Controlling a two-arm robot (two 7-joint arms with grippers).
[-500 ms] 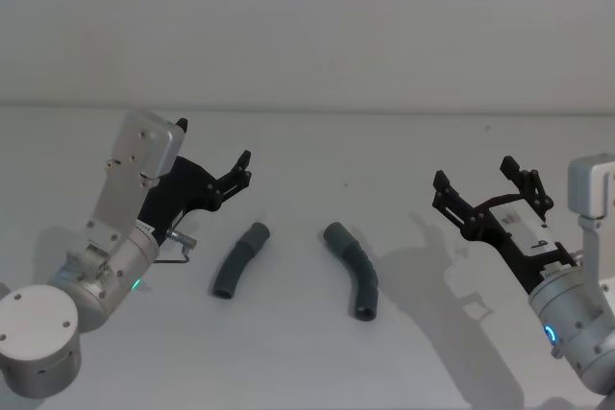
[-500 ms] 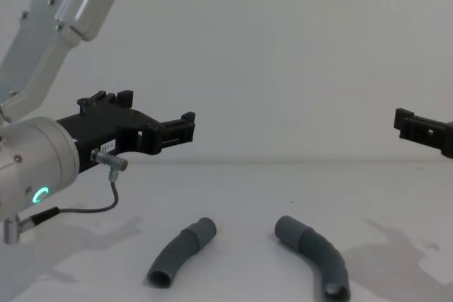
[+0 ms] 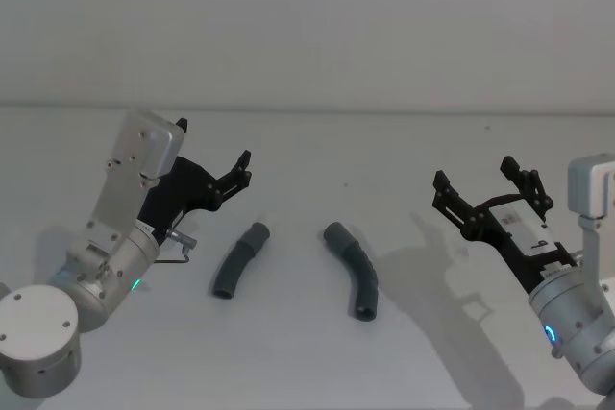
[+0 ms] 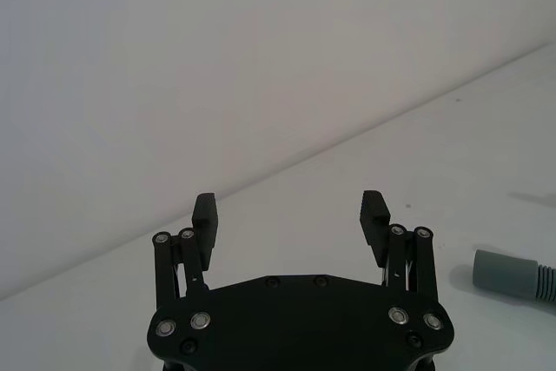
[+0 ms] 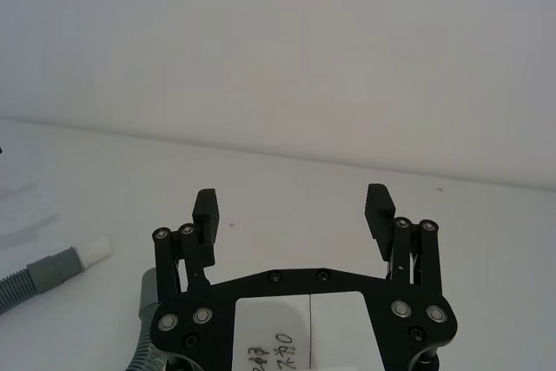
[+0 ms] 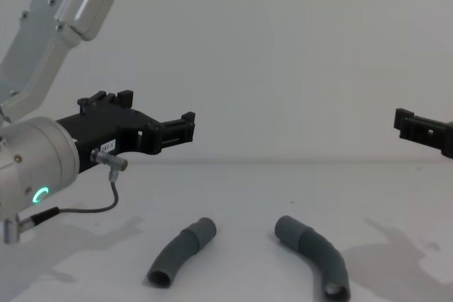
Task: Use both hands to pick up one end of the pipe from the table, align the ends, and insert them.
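Two short curved dark grey pipe pieces, the left piece [image 3: 241,259] and the right piece [image 3: 354,269], ribbed with smooth cuffs, lie apart on the matte white counter [image 3: 307,362] between the spread, empty left hand [image 3: 244,168] and right hand [image 3: 473,172].

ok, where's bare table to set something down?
Free: the far strip of table behind the left piece and right piece; the near strip in front of them; the patch between the right piece and the open right gripper. Tighter: the gap between the two pieces, and around the left piece, where the open left gripper hangs close.
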